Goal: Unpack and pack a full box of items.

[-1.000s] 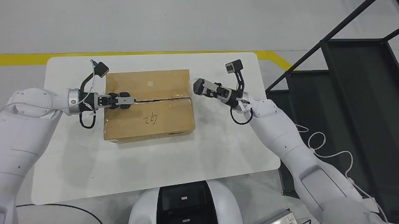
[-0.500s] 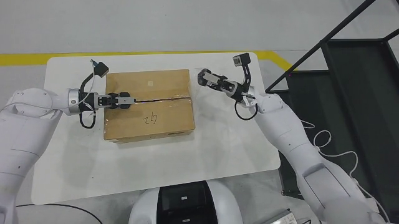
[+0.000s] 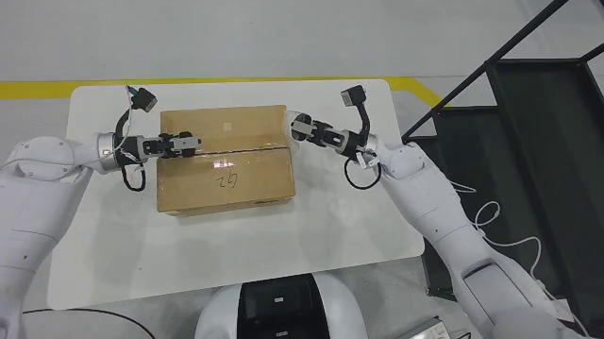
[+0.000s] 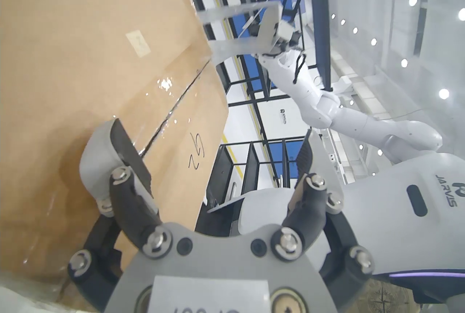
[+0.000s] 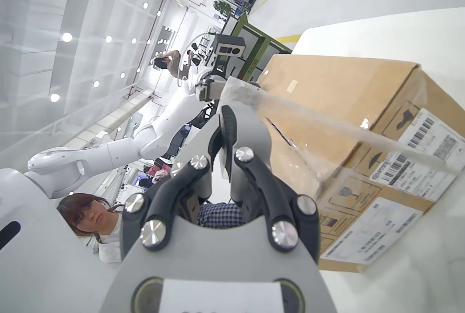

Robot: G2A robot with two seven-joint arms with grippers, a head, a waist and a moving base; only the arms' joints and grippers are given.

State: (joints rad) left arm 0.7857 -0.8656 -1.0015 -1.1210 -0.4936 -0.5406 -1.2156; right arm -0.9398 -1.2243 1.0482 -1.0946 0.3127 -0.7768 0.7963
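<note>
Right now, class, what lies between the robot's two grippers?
The top of the cardboard box, with its taped seam, spans from the left gripper to the right gripper, as the top view shows.

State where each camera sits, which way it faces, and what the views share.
Top view: above the arms, looking down on table and box; left gripper and right gripper at the box's ends.
Left wrist view: on that wrist, looking along the box top; own gripper near, right arm beyond.
Right wrist view: on that wrist, facing the box's labelled end; own gripper near, left arm beyond.
Shared: the box's top seam.
</note>
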